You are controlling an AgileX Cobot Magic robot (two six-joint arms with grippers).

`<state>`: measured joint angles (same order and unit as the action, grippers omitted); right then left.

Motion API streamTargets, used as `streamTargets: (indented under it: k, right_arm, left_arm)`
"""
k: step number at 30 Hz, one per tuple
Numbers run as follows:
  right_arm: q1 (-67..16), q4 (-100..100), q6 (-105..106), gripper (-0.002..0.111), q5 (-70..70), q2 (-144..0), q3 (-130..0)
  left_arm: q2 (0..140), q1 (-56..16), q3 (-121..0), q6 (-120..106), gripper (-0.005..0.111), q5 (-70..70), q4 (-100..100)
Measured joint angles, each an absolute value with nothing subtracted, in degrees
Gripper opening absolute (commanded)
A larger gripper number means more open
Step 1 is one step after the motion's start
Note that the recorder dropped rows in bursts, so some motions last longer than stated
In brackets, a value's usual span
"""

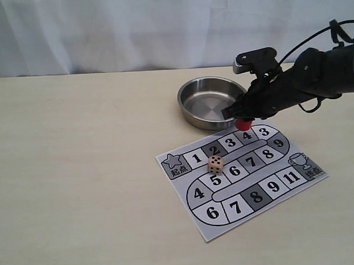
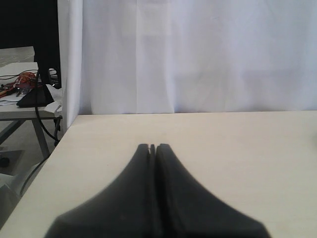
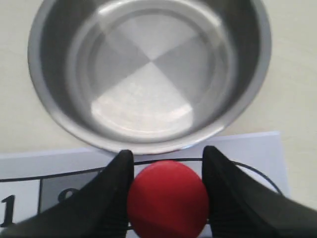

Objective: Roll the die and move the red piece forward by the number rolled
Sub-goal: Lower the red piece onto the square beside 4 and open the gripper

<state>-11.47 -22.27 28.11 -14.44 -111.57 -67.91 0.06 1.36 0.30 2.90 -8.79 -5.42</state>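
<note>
R gripper (image 3: 167,154) pinches the red piece (image 3: 167,198) from both sides, by sq 4 at the board (image 1: 198,216) edge nearest the steel bowl (image 1: 188,112). Lifted, not resting. The die (image 1: 215,164) sits btw sqs 2 and 5; pip count unclear. L gripper (image 2: 152,147) is pressed together, empty. I'd keep the piece upright, count sqs carefully, and set it flat inside one sq before letting go.

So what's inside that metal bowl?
Nothing that I can see: the bowl shows only bare, shiny steel in the right wrist view. The right gripper hides part of its rim in the exterior view.
</note>
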Motion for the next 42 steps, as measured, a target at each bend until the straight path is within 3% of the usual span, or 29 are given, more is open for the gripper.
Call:
streamTargets:
  k: [18, 42]
  right_arm:
    - [-9.4, -22.3, 26.9, 0.004, -13.1, -117.4, -68.1]
    - [-5.8, -22.3, 24.7, 0.004, -9.9, -112.8, -68.0]
  left_arm:
    - [0.1, 1.4, 0.3, 2.9, 0.0, -8.8, -5.4]
    - [0.1, 1.4, 0.3, 2.9, 0.0, -8.8, -5.4]
